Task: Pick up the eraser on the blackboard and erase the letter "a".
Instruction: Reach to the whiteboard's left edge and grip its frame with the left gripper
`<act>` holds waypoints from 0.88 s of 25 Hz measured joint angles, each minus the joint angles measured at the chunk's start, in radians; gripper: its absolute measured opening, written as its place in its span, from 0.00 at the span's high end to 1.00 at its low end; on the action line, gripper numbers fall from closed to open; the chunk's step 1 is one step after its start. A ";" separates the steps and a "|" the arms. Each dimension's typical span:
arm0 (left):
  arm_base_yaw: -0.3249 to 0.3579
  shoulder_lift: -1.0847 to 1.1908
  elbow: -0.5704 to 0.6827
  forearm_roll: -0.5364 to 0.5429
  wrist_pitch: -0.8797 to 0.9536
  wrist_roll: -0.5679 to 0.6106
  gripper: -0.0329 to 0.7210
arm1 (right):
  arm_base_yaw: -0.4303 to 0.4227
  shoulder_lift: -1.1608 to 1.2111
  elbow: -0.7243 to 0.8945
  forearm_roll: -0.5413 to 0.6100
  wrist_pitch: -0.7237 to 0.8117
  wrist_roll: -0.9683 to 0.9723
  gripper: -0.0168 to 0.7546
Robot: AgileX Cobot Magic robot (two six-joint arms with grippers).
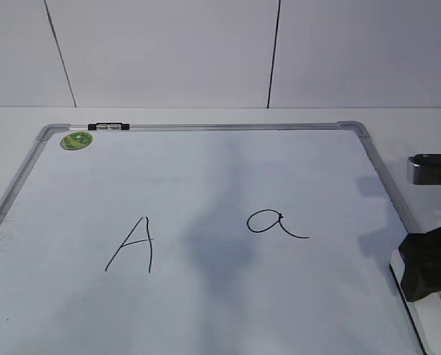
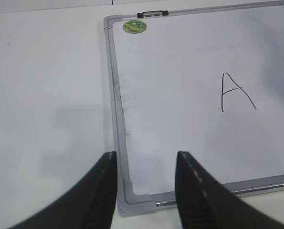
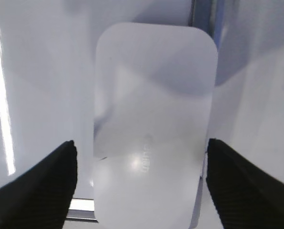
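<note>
The blackboard (image 1: 228,127) is a white dry-erase board with a silver frame, lying flat. The cursive letter "a" (image 1: 274,223) is drawn right of its middle. The eraser (image 1: 436,302), a white oblong block, lies at the board's right edge, mostly hidden under my right gripper (image 1: 424,285). In the right wrist view the eraser (image 3: 154,95) lies between the open jaws of the right gripper (image 3: 141,143), with a gap on each side. My left gripper (image 2: 147,155) is open and empty above the board's near left corner (image 2: 137,202).
A capital "A" (image 1: 132,245) is drawn left of the middle; it also shows in the left wrist view (image 2: 235,93). A round green sticker (image 1: 76,140) and a small black clip (image 1: 108,127) sit at the far left corner. White table (image 2: 46,95) surrounds the board.
</note>
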 joint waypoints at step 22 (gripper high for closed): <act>0.000 0.000 0.000 -0.005 0.000 0.000 0.55 | 0.000 0.085 0.000 -0.005 -0.016 0.004 0.13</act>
